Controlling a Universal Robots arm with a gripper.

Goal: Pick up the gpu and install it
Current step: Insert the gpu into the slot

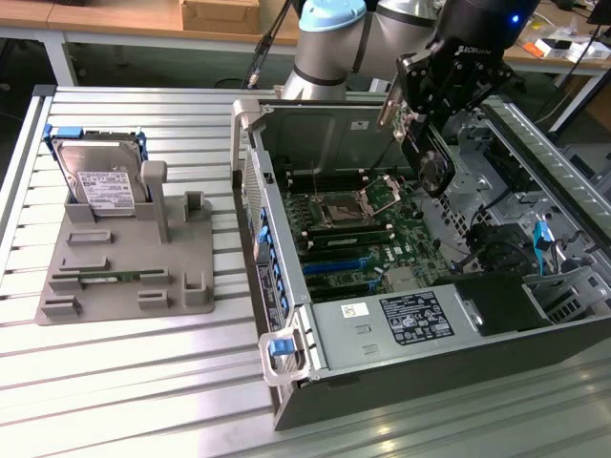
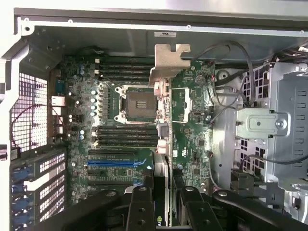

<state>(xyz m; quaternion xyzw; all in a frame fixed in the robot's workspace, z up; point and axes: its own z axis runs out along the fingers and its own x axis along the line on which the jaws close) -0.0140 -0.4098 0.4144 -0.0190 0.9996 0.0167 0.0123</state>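
**GPU in grip, over the open case**

The gripper (image 1: 418, 129) is partly closed and clamped on the gpu (image 1: 432, 170). In the wrist view the card runs edge-on between the two fingers (image 2: 139, 209), one on each face. Its silver bracket (image 2: 168, 60) sits at the end away from the fingers.

The card hangs inside the top of the case (image 1: 382, 329), above the motherboard (image 1: 382, 229) and not seated in any slot. In the wrist view its edge lines up just beside the CPU socket (image 2: 139, 103). The blue slot (image 2: 111, 163) lies off to one side of the card, apart from it.

On the exterior view's left, the grey holder (image 1: 124, 286) sits on the slatted table (image 1: 143, 391), well apart from the case. The hard drive (image 1: 95, 176) stands upright in it.
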